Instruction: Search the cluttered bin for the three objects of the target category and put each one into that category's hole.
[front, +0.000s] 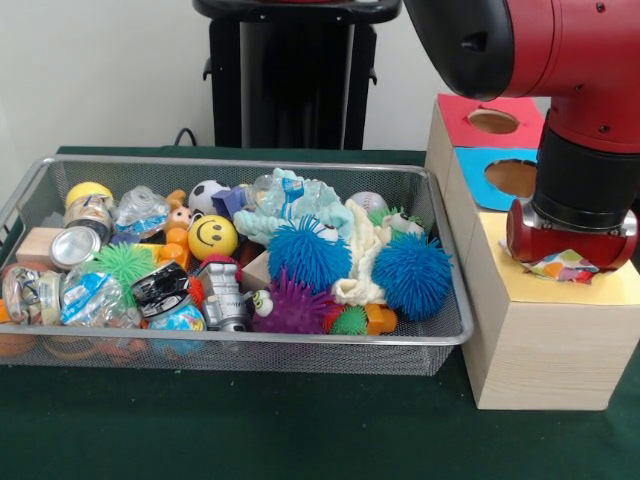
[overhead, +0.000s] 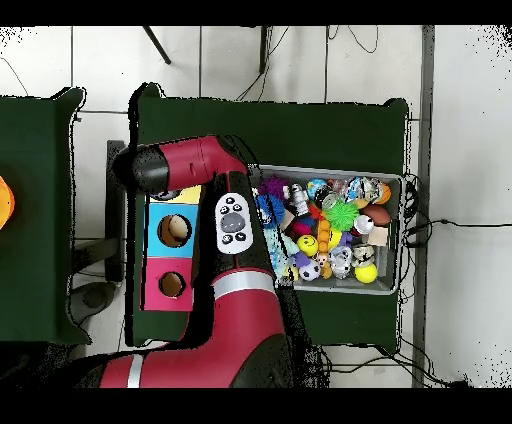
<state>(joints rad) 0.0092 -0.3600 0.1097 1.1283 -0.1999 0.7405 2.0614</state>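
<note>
The wire mesh bin (front: 240, 161) stands on the green table, full of toys; it also shows in the overhead view (overhead: 402, 232). The arm's red wrist (front: 570, 235) hangs low over the yellow paper surround (front: 625, 290) of the pale wooden box (front: 540, 350). A white polka-dot cloth (front: 565, 266) pokes out from under the wrist, on the yellow surround. The gripper and the yellow hole are hidden beneath the wrist. I see no other polka-dot cloth in the bin. In the overhead view the arm (overhead: 200, 165) covers that end of the box.
The blue-surround hole (front: 512, 177) and the red-surround hole (front: 493, 121) lie behind the wrist. In the bin are a mint-green cloth (front: 300, 203), a cream cloth (front: 362, 262), two blue spiky balls (front: 308, 252), a yellow smiley ball (front: 212, 237) and cans (front: 75, 246).
</note>
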